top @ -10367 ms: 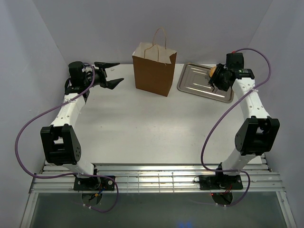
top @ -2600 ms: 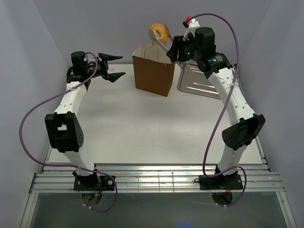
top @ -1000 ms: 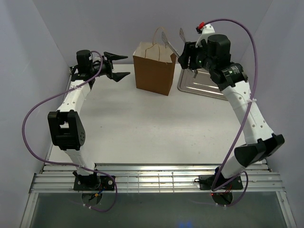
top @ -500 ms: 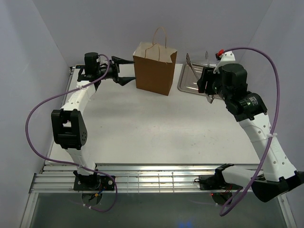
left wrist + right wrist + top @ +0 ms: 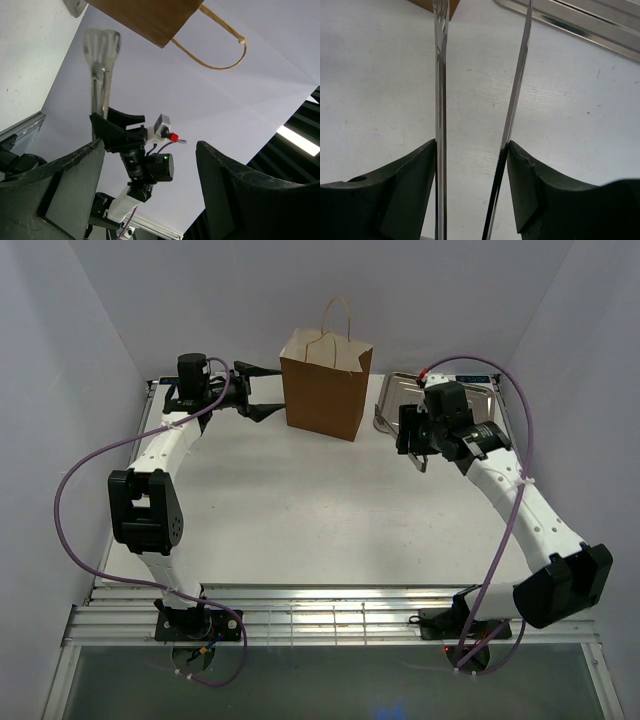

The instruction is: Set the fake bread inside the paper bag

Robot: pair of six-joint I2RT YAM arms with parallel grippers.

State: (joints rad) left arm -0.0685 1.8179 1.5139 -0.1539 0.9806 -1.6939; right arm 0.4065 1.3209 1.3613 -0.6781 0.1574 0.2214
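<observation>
The brown paper bag [image 5: 325, 388] stands upright at the back middle of the table. No fake bread shows in any view. My right gripper [image 5: 410, 438] is over the table, to the right of the bag and in front of the tray. It holds the long thin tongs [image 5: 440, 75], whose two arms stand spread and empty between my fingers [image 5: 470, 145]. My left gripper [image 5: 262, 392] is open and empty beside the bag's left side. The left wrist view shows the bag's edge [image 5: 145, 15], its handle [image 5: 215, 55] and the tongs [image 5: 100, 55].
The silver metal tray [image 5: 392, 390] lies at the back right, mostly hidden by my right arm; its rim also shows in the right wrist view [image 5: 580, 22]. The walls stand close behind the bag and on both sides.
My right gripper held an orange donut in the tongs above the bag; the tongs are now empty. The arm has swung right. My left gripper moved closer to the bag.
</observation>
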